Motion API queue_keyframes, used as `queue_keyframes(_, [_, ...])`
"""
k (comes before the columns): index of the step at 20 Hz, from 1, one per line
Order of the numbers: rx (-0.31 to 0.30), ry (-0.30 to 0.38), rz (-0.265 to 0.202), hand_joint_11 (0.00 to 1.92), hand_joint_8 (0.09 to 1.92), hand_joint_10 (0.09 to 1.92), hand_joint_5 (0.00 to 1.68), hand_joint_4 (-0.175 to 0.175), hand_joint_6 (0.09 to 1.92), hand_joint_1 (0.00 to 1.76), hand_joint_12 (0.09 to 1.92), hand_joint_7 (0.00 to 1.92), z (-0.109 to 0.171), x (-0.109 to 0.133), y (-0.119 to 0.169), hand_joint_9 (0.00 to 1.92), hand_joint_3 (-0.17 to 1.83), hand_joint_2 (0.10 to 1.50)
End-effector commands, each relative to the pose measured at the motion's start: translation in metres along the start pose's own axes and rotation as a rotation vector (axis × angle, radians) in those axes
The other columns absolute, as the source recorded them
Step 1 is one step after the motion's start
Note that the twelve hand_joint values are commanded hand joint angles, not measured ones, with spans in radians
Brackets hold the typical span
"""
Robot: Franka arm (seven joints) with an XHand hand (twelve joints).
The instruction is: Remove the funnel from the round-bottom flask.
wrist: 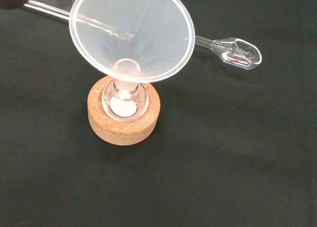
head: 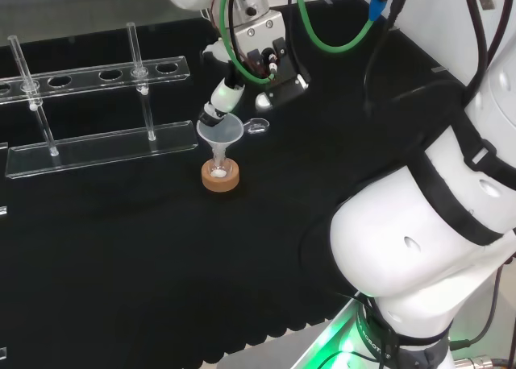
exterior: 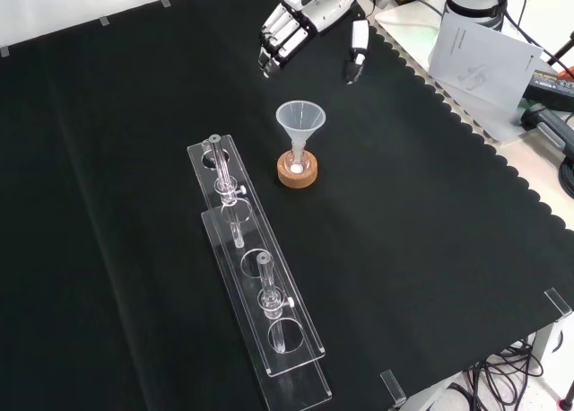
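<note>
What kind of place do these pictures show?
Probably a chemistry lab bench set up for robot trials: a funnel sits in a round-bottom flask on a cork ring, beside a clear test-tube rack, under the robot's hand.

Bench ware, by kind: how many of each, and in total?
Funnel: 1
Round-bottom flask: 1
Cork ring stand: 1
Clear rack: 1
Clear spatula-like tool: 1
Total: 5
</note>
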State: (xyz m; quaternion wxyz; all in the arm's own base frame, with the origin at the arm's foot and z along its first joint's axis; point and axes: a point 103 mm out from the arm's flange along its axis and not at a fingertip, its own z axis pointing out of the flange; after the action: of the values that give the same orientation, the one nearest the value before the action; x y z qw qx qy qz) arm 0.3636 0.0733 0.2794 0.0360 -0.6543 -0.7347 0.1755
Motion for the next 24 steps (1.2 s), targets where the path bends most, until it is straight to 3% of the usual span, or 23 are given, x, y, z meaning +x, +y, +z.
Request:
queue_keyframes(1, [-0.043,-0.006,0.016,0.33,0.49,0.81,0.10,-0.053,0.09,0.54,1.48,0.00,0.019,0.010,0.001,0.16,0.27,0.66])
queue_keyframes(24, [-0.005,0.021,0.005,0.25,0.27,0.90,0.05,-0.054,0.09,0.47,1.55,0.00,0.077,0.021,0.025,0.00,0.16,0.69])
